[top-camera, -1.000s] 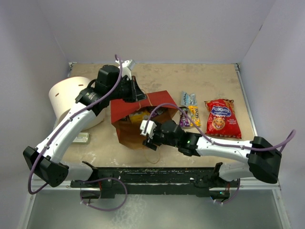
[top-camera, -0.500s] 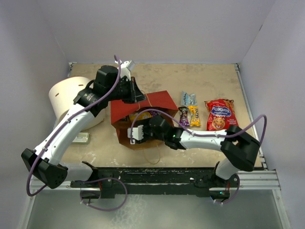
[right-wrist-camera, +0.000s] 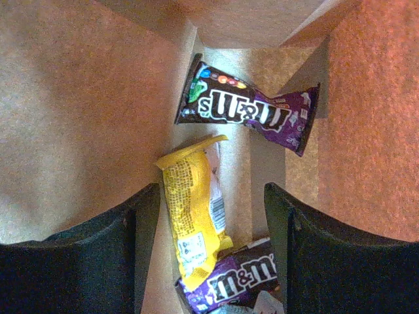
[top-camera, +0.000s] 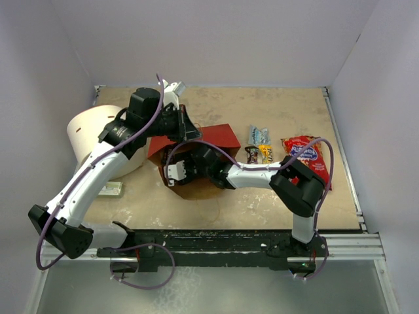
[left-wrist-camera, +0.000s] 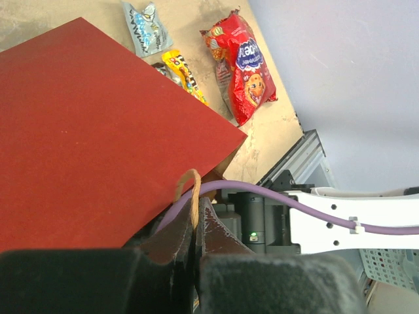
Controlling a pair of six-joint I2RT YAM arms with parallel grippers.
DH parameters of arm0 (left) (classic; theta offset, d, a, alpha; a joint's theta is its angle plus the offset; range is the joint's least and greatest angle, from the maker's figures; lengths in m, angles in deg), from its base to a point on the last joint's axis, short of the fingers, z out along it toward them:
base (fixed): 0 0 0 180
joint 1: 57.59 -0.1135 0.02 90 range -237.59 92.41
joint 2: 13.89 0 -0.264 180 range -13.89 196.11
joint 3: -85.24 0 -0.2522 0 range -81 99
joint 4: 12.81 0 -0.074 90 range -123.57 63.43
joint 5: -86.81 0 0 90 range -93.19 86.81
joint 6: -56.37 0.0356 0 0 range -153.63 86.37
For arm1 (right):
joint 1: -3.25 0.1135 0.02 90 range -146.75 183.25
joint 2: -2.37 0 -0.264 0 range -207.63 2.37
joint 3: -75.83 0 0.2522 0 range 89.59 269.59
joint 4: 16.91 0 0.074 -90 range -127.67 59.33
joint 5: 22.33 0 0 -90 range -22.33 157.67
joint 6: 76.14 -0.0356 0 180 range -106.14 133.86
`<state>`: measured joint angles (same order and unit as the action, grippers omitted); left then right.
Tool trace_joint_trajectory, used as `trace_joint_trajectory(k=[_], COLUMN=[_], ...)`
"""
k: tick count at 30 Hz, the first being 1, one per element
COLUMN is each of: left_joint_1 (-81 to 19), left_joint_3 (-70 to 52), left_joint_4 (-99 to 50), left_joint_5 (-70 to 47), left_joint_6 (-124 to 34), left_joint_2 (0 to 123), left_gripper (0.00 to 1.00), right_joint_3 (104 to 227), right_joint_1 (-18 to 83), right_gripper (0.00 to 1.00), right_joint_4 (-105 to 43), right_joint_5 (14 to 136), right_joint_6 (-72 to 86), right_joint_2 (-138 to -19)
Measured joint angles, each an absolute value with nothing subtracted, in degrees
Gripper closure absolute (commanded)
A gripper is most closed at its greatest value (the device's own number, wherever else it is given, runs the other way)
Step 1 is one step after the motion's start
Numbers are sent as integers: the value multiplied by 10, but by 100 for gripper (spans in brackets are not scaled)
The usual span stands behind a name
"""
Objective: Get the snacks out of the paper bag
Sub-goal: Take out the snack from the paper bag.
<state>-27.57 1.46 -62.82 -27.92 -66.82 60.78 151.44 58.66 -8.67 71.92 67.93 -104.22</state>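
The red paper bag (top-camera: pixel 219 136) lies on its side, its brown mouth toward the near left. My left gripper (top-camera: pixel 185 129) is shut on its string handle (left-wrist-camera: pixel 190 191), beside the bag's red side (left-wrist-camera: pixel 98 131). My right gripper (top-camera: pixel 175 172) is open inside the bag's mouth. In the right wrist view its fingers (right-wrist-camera: pixel 131 248) straddle a yellow packet (right-wrist-camera: pixel 193 216), with a purple packet (right-wrist-camera: pixel 252 108) beyond it and another purple packet (right-wrist-camera: pixel 239 284) nearer. On the table lie a light-blue packet (top-camera: pixel 258 135), a brown packet (top-camera: pixel 251 154), a yellow packet (top-camera: pixel 266 154) and the red cookie bag (top-camera: pixel 306 156).
A white cylindrical tub (top-camera: pixel 95 134) stands left of the bag. A small flat white-and-green box (top-camera: pixel 111 189) lies near the left arm. Enclosure walls stand on three sides. The right arm's elbow (top-camera: pixel 298 183) partly covers the cookie bag.
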Motion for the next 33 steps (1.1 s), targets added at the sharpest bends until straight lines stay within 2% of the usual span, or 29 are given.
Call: trace_joint_trajectory(k=[22, 33], left_joint_1=[-277, -279], left_joint_3=[70, 72], left_joint_4=[-686, -678], left_joint_5=[-255, -305], left_joint_6=[-615, -609], left_joint_2=[599, 599], left_gripper=[100, 100], right_joint_3=[1510, 1539], right_joint_1=[563, 558], right_gripper=[26, 27], right_joint_4=[-111, -126], right_joint_5=[731, 736], right_joint_6=[701, 703], right_joint_2=[-1058, -1091])
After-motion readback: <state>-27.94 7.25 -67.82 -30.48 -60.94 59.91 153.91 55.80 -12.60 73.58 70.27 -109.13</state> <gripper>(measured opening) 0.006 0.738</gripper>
